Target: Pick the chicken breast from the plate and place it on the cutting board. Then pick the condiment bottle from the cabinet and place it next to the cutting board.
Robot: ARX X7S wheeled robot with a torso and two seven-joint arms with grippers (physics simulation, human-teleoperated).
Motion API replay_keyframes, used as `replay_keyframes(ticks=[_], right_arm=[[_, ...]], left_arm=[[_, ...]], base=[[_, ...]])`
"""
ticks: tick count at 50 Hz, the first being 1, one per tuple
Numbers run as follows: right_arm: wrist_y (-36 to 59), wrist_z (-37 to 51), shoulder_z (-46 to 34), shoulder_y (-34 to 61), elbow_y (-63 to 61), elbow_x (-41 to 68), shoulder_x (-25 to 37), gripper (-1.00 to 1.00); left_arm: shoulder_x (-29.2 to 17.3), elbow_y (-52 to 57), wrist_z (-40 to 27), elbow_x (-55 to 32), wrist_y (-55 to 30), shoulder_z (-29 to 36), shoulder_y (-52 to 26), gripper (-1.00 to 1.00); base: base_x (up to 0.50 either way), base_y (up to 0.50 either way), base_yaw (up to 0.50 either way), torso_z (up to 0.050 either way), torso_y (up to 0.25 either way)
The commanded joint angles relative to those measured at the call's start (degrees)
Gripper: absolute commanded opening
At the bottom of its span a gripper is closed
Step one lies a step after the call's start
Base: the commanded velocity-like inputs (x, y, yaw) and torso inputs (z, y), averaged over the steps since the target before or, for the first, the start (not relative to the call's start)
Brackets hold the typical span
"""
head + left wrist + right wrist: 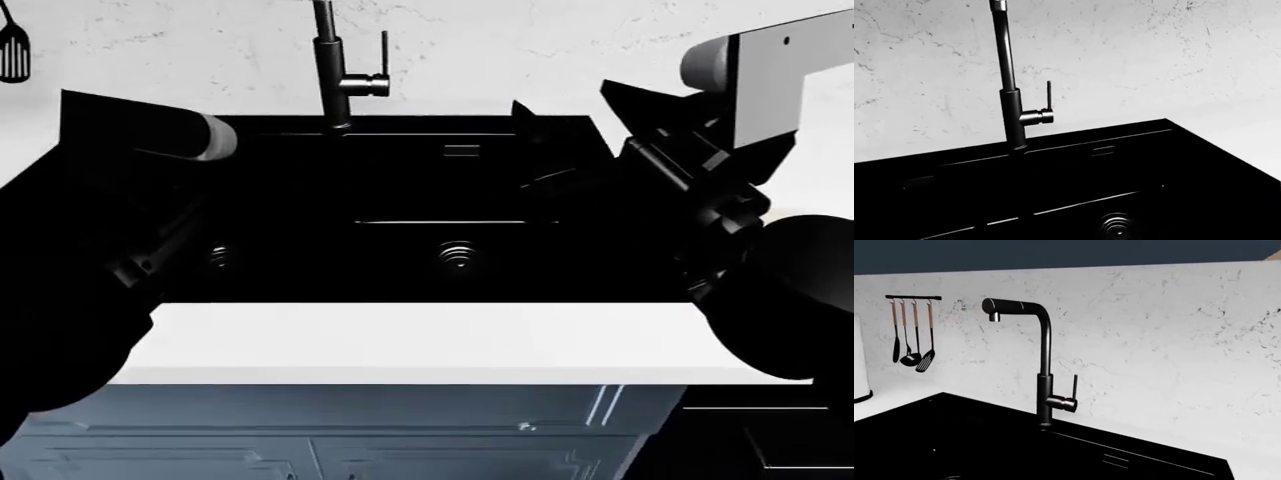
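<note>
The chicken breast, the plate, the cutting board and the condiment bottle are out of view in every frame. In the head view my left arm (160,190) reaches over the left side of a black sink (400,190), and its gripper melts into the black, so its jaws cannot be read. My right arm (721,200) comes in from the right. Dark pointed shapes of the right gripper (561,135) stand over the sink's back right corner, with the fingers' spacing unclear. Neither wrist view shows any fingers against the dark basin.
A tall black faucet (334,70) (1009,100) (1045,370) rises behind the sink, whose drain (458,254) (1118,226) lies mid-basin. Utensils (914,340) hang on a rail at the far left. A white counter strip (400,340) runs in front, with blue cabinet doors (334,430) below.
</note>
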Motion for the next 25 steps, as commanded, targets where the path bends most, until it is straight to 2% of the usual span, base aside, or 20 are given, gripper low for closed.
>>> replay_keyframes(ticks=[1, 5, 14, 25], right_arm=[[-0.7, -0.7, -0.3, -0.2, 0.5, -0.4, -0.7, 1.0], [-0.1, -0.4, -0.6, 0.2, 0.6, -0.2, -0.6, 1.0], [4.2, 2.2, -1.5, 5.1, 1.5, 3.2, -0.8, 1.0], [4.4, 2.6, -1.4, 6.0, 1.5, 3.8, -0.8, 1.0]], left_arm=[[-0.2, 0.2, 0.0, -0.3, 0.5, 0.0, 0.6, 1.0], [-0.2, 0.1, -0.2, -0.5, 0.3, 0.1, 0.3, 1.0], [-0.1, -3.0, 0.3, -0.3, -1.4, 2.1, -5.5, 1.0], [-0.2, -3.8, 0.3, -0.7, -2.1, 2.9, -8.4, 1.0]], base=[[0.0, 0.5, 0.0, 0.0, 0.0], [0.0, 0.48, 0.0, 0.0, 0.0], [0.0, 0.0, 0.0, 0.0, 0.0], [0.49, 0.0, 0.0, 0.0, 0.0]])
